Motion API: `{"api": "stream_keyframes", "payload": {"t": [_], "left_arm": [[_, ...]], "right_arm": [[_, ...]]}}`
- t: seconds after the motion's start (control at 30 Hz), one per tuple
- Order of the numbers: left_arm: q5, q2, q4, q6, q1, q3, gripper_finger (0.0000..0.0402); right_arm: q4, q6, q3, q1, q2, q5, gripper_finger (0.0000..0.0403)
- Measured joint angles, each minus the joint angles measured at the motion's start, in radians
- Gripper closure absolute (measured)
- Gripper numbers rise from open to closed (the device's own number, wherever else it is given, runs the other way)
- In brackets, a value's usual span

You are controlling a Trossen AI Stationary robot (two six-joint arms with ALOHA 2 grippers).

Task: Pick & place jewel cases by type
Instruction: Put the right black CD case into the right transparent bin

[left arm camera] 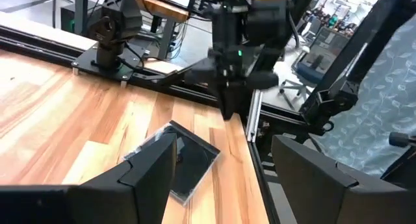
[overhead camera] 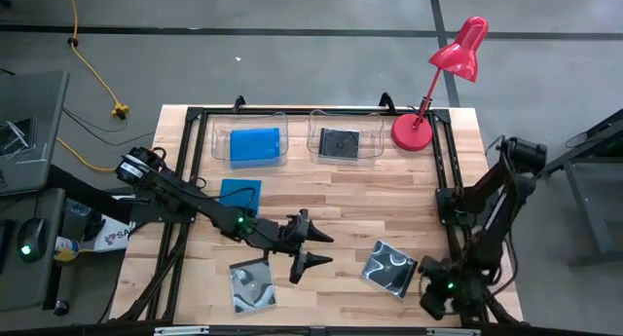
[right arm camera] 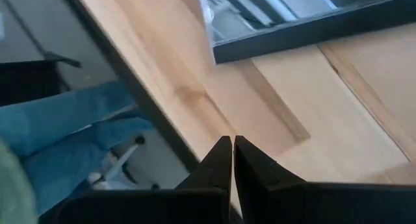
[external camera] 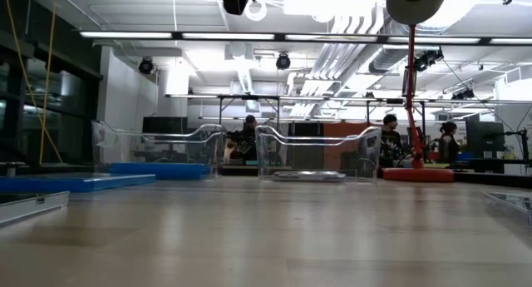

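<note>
I count two cases sorted: a blue case (overhead camera: 255, 144) and a black case (overhead camera: 340, 142), each in a tub beyond my empty, spread left claw (overhead camera: 310, 248). Three wait around it on the counter (overhead camera: 331, 195); the right claw (overhead camera: 431, 303) is clenched shut at the edge.

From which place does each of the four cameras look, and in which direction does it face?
High view: above the table, facing straight down; both arms show.
Low view: at table-top height, facing the room; no arm shows.
Left wrist view: on the left arm, facing past the open left hand to a black jewel case and the right arm.
Right wrist view: on the right arm, facing the table edge; the shut right hand shows.
High and low views share the red lamp.
</note>
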Motion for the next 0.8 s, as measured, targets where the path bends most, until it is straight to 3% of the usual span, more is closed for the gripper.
{"api": "stream_keyframes", "payload": {"t": [0.33,0.8], "left_arm": [[-0.002,0.0,0.0,0.001,0.0,0.0,0.0154],[0.011,0.0,0.001,-0.001,0.0,0.0,0.0154]], "right_arm": [[0.001,-0.041,0.075,-0.069,0.175,-0.018,0.0403],[-0.016,0.005,0.078,-0.071,0.195,0.012,0.0403]]}}
